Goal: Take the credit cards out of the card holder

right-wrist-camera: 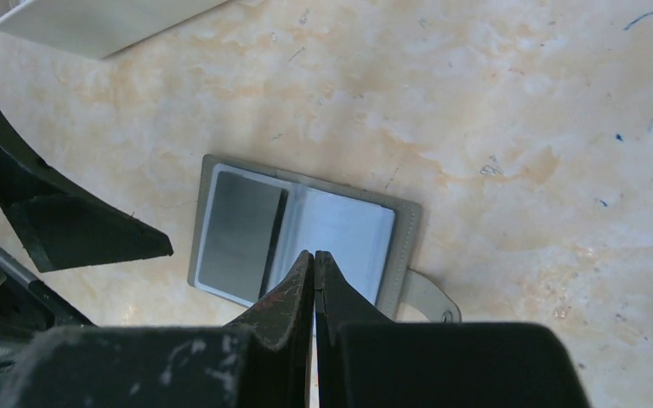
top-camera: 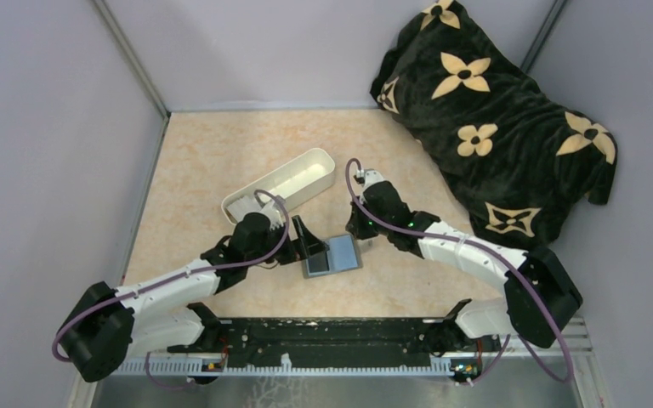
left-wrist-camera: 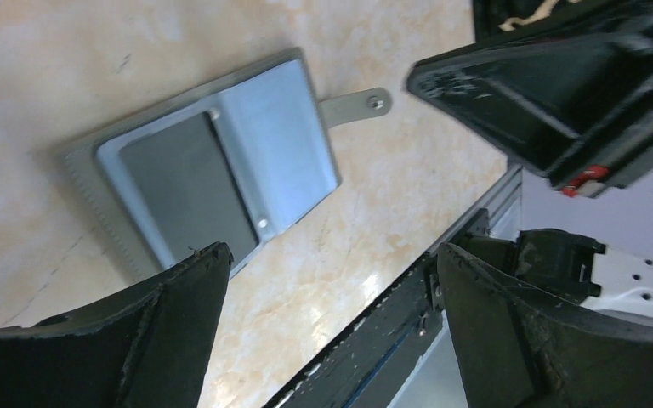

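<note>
The card holder (top-camera: 332, 254) lies open by the table's (top-camera: 221, 153) near edge, a dark card (right-wrist-camera: 242, 229) in one pocket. Pin its fold with your clenched right gripper (right-wrist-camera: 315, 253), then slide the card out flat with the spread left gripper (left-wrist-camera: 332, 255).

- My left gripper (left-wrist-camera: 332, 259) and right gripper (right-wrist-camera: 315, 257): black.
- Card holder (top-camera: 332, 254) under my right gripper: grey edge, blue-grey pockets, one dark grey card (right-wrist-camera: 240, 234).
- Table (top-camera: 212, 161): beige, marbled.
- Tray (top-camera: 282, 180) beyond my left gripper: white.
- Blanket (top-camera: 493, 127) past my right gripper: black with cream flowers.
</note>
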`<state>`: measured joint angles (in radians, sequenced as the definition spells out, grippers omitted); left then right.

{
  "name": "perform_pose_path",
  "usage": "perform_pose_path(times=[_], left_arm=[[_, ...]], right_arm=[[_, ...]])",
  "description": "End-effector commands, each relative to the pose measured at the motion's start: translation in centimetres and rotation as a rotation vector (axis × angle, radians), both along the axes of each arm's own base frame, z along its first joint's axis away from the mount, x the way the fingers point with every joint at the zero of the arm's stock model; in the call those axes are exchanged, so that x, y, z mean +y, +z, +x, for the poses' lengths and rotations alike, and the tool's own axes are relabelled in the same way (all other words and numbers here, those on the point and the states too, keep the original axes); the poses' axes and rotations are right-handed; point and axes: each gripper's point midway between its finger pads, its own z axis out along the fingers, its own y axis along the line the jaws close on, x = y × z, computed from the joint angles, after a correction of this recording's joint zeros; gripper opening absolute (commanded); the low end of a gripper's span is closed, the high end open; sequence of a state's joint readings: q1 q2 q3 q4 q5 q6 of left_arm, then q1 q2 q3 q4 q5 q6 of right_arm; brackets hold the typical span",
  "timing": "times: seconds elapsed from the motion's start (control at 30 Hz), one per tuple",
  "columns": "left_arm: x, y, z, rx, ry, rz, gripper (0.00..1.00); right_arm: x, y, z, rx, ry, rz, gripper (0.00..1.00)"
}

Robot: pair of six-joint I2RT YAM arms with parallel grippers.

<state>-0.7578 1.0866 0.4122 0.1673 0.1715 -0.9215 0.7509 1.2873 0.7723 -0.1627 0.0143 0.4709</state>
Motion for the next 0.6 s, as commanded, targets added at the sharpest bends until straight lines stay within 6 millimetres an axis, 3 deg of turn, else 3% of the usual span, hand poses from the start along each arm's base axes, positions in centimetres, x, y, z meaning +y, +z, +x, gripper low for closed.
perform_pose_path(times=[0.0,0.23,0.57], left_arm=[[-2.4,3.3,0.2,-0.138,-0.115,-0.113,0.97],[-1.9,0.6,0.3,-0.146,-0.101,-0.154,0.98],[-0.8,-2.9,0.4,-0.096,-0.103,-0.063,0.98]], right_arm=[[3.2,1.1,-0.1,-0.013,0.106,0.074,0.0],[4.4,0.5,-0.2,-0.001,0.144,0.09,0.0],[5.3,0.0,-1.0,0.028,0.188,0.132,0.0]])
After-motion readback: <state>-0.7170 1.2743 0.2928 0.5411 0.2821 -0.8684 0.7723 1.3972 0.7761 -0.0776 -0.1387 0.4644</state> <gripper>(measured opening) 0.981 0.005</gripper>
